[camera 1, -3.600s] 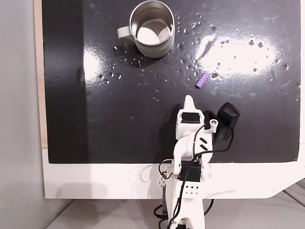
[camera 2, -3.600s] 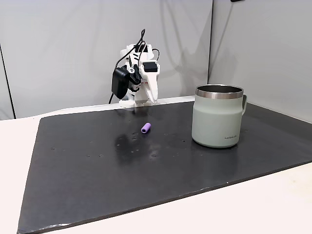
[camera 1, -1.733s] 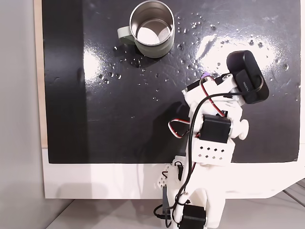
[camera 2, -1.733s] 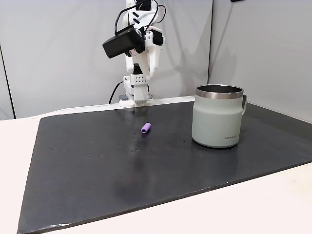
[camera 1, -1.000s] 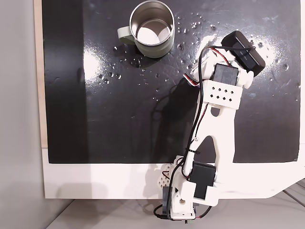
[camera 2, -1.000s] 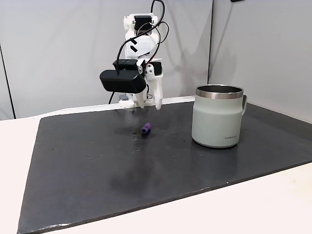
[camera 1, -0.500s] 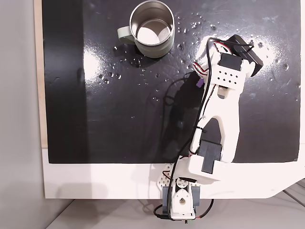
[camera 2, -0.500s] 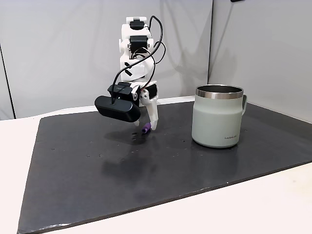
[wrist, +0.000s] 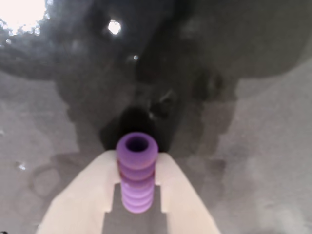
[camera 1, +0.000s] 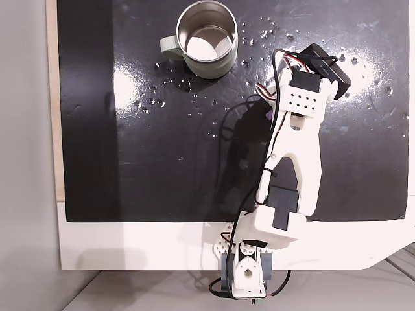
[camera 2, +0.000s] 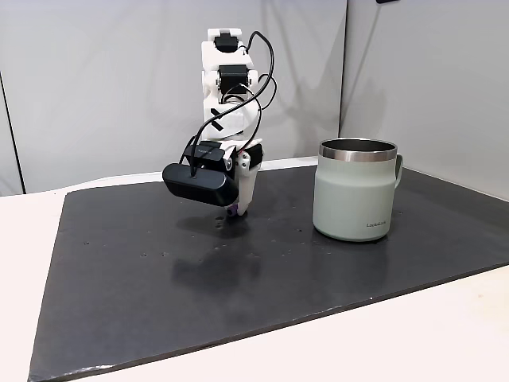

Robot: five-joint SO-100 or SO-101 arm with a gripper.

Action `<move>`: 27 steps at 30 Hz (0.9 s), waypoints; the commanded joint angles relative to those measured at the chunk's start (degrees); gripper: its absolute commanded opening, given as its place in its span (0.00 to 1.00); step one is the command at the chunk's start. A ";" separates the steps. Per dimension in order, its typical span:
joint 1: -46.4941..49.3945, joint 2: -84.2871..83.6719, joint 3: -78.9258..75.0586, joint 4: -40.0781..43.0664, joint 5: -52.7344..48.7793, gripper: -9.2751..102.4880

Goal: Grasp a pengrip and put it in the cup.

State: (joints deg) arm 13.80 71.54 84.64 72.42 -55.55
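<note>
The pengrip (wrist: pixel 137 173) sits between the two pale fingers of the claw (wrist: pixel 138 168), which press its ribbed sides, low over the dark surface (camera 2: pixel 334 270). The grasp looks made; lifting, carrying to the cup (camera 2: pixel 355 189), which stands well apart, and dropping it in remain.

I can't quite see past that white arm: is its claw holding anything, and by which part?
Yes: the gripper pinches the purple pengrip by its ribbed sides, one finger on each side, the open end sticking out.
</note>
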 commanded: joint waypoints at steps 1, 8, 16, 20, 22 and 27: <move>0.70 4.04 -1.32 1.05 1.49 0.08; -1.85 15.29 -6.42 9.76 5.98 0.08; -8.53 20.13 -24.35 20.92 14.24 0.08; -13.18 16.70 -36.83 25.75 21.71 0.08; -15.64 14.94 -41.66 27.16 25.05 0.08; -19.51 7.56 -52.12 29.36 32.26 0.08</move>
State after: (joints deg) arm -4.83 81.39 39.11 100.63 -26.02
